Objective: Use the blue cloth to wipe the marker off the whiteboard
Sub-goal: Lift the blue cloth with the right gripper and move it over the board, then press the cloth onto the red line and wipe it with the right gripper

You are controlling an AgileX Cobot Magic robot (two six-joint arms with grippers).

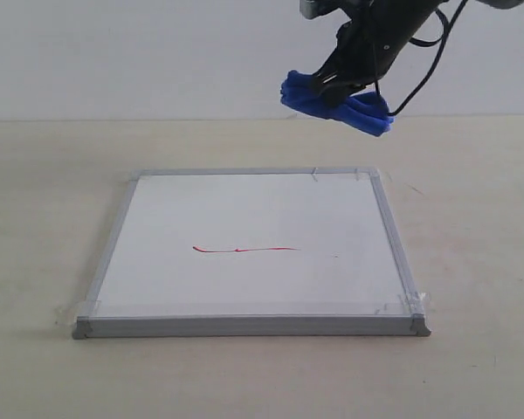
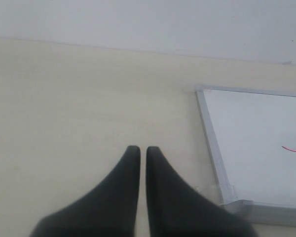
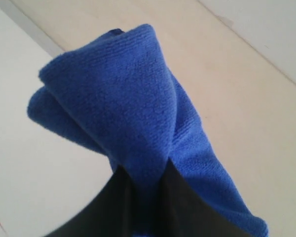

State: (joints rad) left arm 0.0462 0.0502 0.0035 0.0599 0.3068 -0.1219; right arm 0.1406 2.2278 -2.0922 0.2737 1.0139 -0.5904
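Pale table (image 1: 35,218), whiteboard (image 1: 253,205) at centre frame, red marker (image 1: 244,250) line unwiped.
Upper right, right gripper (image 1: 329,87) clamps the blue cloth (image 1: 354,110) aloft; next it must descend onto the line.

The square white, grey-framed whiteboard (image 1: 253,209) lies open from above. High at the far right hangs the black right gripper (image 1: 334,87), clamping a fleecy blue cloth (image 1: 354,109).

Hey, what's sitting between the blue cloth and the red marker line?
Nothing; the exterior view shows only air and bare whiteboard between the blue cloth and the marker.
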